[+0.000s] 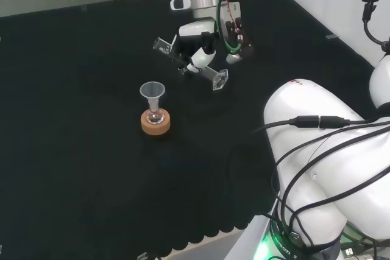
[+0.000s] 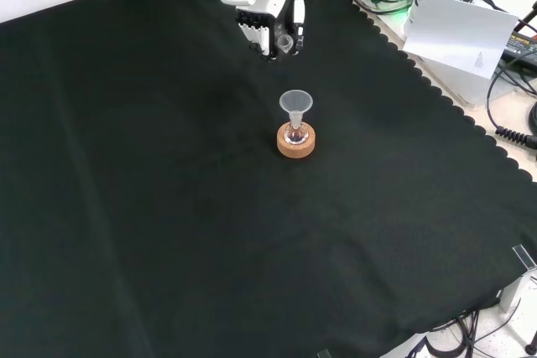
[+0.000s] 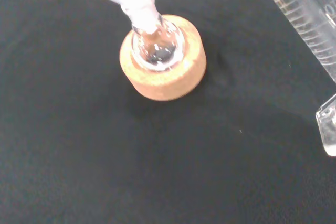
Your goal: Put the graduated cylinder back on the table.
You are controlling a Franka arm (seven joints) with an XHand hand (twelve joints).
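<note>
The hand (image 1: 198, 44) is curled round the graduated cylinder (image 1: 190, 64), carrying it tilted well off upright above the cloth (image 1: 73, 150), to the right of and beyond the funnel (image 1: 152, 92) and flask (image 1: 155, 114) on the cork ring (image 1: 155, 122) in the head view. To set it down well, I judge it should be righted first, its base (image 1: 220, 80) brought flat onto bare cloth clear of the flask. How high it hangs is hard to tell.

My hand (image 1: 198, 41) is glossy white and black plastic, curled round a clear, smooth graduated cylinder (image 1: 214, 77) with fine printed marks. The bench cloth (image 2: 168, 207) is matt black fabric. The cork ring (image 3: 165, 72) looks grainy and dull under the shiny glass flask (image 3: 156, 45) and its translucent plastic funnel (image 1: 152, 92).
</note>
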